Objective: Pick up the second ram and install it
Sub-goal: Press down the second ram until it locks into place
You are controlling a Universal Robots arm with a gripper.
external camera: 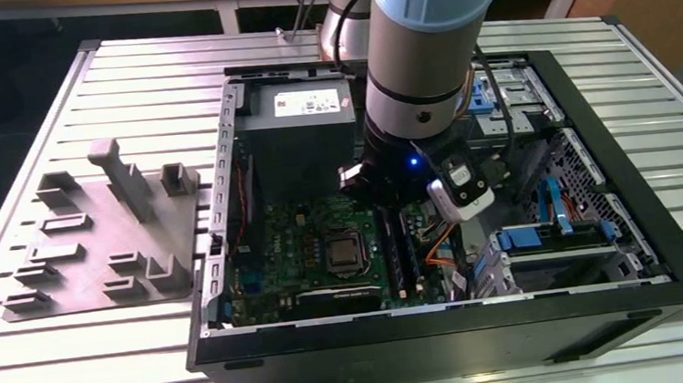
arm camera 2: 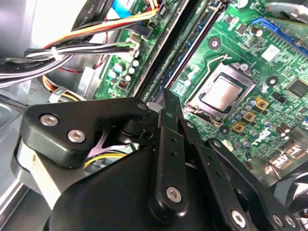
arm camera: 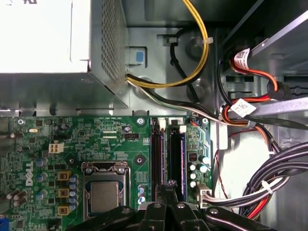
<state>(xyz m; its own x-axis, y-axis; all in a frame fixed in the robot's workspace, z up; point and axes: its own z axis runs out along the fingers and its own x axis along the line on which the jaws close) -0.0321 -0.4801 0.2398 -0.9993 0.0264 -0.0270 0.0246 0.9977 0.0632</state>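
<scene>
Tool sits low inside the open PC case, right over the RAM slots beside the CPU socket. In both wrist views I see its fingers drawn together to a narrow tip, nothing visibly clamped between them. The tip is at, or just above, the top edge of a stick in the slots; I can't tell if it's touching. Second ram: it looks seated upright in the slot nearer the cable bundle, parallel to another stick just beside it. Motherboard lies flat in the case, grey power supply next to it. On the exterior view's left I've got the grey moulded tray on the desk, well apart from the case.
</scene>
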